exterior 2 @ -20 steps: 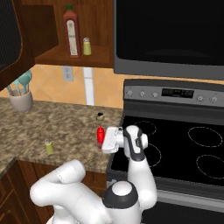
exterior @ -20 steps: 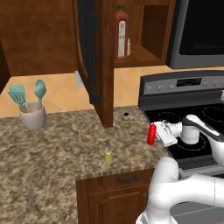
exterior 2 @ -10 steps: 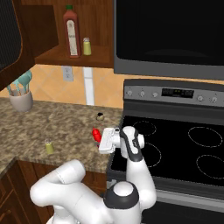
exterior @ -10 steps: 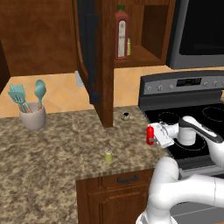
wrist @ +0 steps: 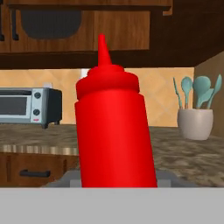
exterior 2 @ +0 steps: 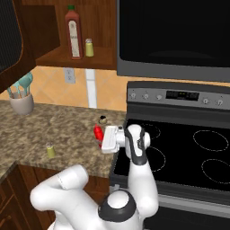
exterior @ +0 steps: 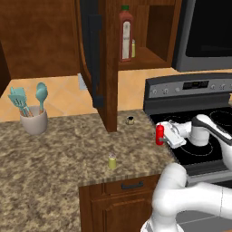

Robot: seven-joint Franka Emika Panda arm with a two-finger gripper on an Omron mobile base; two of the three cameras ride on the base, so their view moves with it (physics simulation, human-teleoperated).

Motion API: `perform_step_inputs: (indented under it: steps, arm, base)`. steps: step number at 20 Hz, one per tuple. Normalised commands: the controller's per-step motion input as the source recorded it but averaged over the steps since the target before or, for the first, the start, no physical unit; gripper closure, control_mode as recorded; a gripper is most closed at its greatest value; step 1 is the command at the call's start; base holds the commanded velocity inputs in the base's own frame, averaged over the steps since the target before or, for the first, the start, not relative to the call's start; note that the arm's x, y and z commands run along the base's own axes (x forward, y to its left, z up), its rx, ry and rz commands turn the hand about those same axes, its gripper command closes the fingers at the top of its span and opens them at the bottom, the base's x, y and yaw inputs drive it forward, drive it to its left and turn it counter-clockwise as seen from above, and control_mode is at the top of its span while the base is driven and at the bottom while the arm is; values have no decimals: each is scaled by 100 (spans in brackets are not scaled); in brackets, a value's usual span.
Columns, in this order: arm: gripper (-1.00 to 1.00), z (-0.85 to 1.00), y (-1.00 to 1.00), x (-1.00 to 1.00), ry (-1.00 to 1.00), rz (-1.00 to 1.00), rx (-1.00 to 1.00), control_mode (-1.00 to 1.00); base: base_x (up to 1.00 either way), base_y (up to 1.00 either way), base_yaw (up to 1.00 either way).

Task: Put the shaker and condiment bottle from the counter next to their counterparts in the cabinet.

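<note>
While the arm reaches over the near edge of the stove (exterior: 199, 149), its hand (exterior: 164, 135) is clamped on the red bottle (exterior: 159, 134), which stands upright between the fingers with its cone nozzle pointing up. From the camera on the hand, the bottle (wrist: 113, 127) looms close and a little tilted, with its base hidden at the lower edge. From the right side, the bottle (exterior 2: 98, 133) is over the table, left of the seam with the stove, just below a tiny dark jar (exterior 2: 103, 119) standing near the back wall. I cannot tell whether the bottle's base touches the surface or hangs just above it.

The shaker (exterior: 112, 161) stands alone on the table near the front edge, above a drawer (exterior: 131, 186), well apart from the hand. Farther left, a pale crock (exterior: 33, 121) holds teal utensils.

Up in the open cabinet (exterior: 108, 68), a tall sauce bottle (exterior: 125, 34) with a green cap stands on the shelf, and a slim yellowish shaker (exterior 2: 89, 47) sits just beside it. The cabinet door (exterior: 93, 50) hangs open with its long dark handle facing out.
</note>
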Motion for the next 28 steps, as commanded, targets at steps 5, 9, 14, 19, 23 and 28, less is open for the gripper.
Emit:
perform_step_inputs:
  steps: [5,9,14,19,23,28]
  arm:
    - [100,84,0,-27,0,-7,3,-100]
    - [100,60,5,-35,0,-4,15,-100]
    - [100,41,21,-32,0,0,23,-100]
    - [100,11,28,-8,15,-3,16,-100]
    - [100,15,25,-14,8,-14,-2,-100]
    - [100,78,40,-42,-16,-26,-7,-100]
  base:
    - [0,0,0]
    - [0,0,0]
    - [0,0,0]
    - [0,0,0]
    - [0,0,0]
    - [0,0,0]
